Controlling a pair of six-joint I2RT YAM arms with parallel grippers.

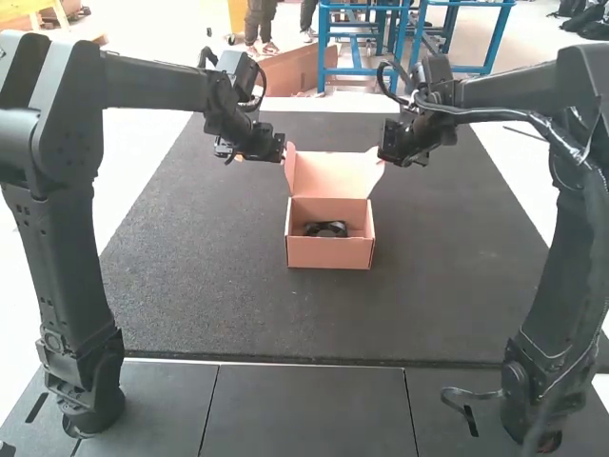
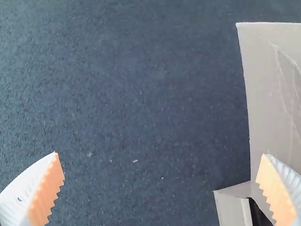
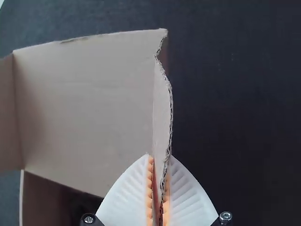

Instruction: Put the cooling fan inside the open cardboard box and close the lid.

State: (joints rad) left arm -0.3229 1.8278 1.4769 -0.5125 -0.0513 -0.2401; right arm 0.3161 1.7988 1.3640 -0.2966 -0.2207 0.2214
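A small cardboard box stands in the middle of the black mat with the black cooling fan lying inside it. Its lid stands upright at the far side. My right gripper is shut on the lid's right side flap, and the corrugated edge runs between the ribbed fingers. My left gripper hovers open at the lid's upper left corner. Its orange-padded fingers are wide apart over the mat, with the lid's edge beside one of them.
The black mat covers most of the table, with bare room on all sides of the box. The white table surface shows along the mat's left and right edges. Both arm bases stand at the near corners.
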